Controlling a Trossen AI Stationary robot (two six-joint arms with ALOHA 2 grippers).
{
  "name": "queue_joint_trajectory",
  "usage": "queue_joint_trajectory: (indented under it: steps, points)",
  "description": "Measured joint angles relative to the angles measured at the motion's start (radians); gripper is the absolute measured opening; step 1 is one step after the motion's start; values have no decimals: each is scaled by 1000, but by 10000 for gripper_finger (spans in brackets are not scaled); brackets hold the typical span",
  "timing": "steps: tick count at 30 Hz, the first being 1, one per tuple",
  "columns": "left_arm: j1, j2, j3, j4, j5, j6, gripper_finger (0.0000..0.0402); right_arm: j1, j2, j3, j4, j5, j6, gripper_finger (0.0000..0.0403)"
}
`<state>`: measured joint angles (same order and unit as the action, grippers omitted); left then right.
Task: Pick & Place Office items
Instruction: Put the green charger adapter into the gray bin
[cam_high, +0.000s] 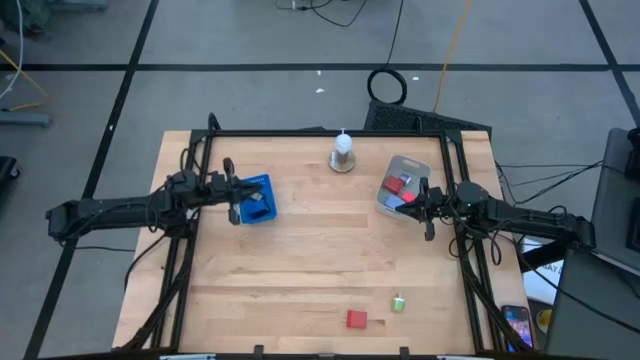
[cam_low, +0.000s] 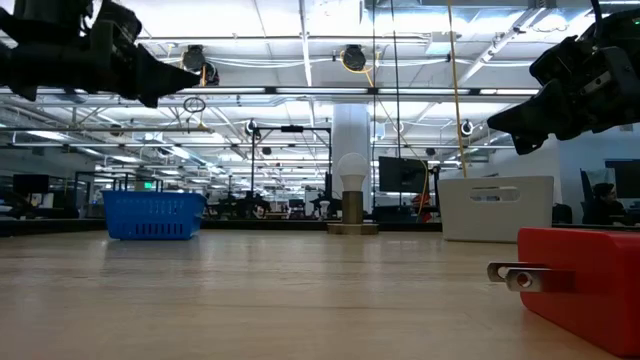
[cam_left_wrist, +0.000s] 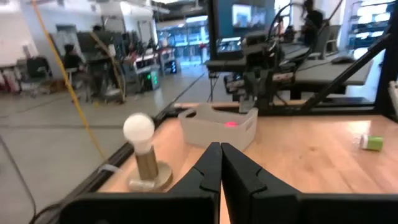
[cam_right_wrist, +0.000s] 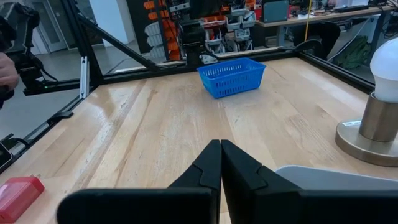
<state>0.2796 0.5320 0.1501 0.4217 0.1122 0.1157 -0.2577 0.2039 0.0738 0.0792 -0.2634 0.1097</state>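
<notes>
Two office items lie on the table near its near edge: a red blocky piece (cam_high: 357, 319) with metal prongs (cam_low: 512, 278) and a small green piece (cam_high: 398, 303) (cam_left_wrist: 373, 142). More red pieces (cam_high: 398, 186) sit in the grey tub (cam_high: 388, 200). A dark piece (cam_high: 256, 198) lies in the blue basket (cam_high: 262, 213). My left gripper (cam_high: 232, 192) (cam_left_wrist: 221, 167) hovers shut over the basket's left edge, holding nothing. My right gripper (cam_high: 426, 202) (cam_right_wrist: 221, 163) hovers shut over the tub's right edge, also holding nothing. Both are raised well above the table in the low view.
A light bulb on a round stand (cam_high: 343, 153) (cam_left_wrist: 142, 149) is at the far edge between basket and tub. A black frame (cam_high: 300, 132) borders the table. The wide middle of the wooden top (cam_high: 320, 250) is bare. People sit in the room beyond.
</notes>
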Motion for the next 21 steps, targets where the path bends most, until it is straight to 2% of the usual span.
queue_joint_trajectory:
  steps: [4,15,21]
  points:
    - [6,-56,-14,-47,9,-14,4,0,0,0,-1,0,2,0]
    - [6,-326,-15,-332,20,20,2,0,0,0,-7,0,6,0]
    - [7,-432,-70,-352,13,22,1,0,0,0,-8,-2,10,0]
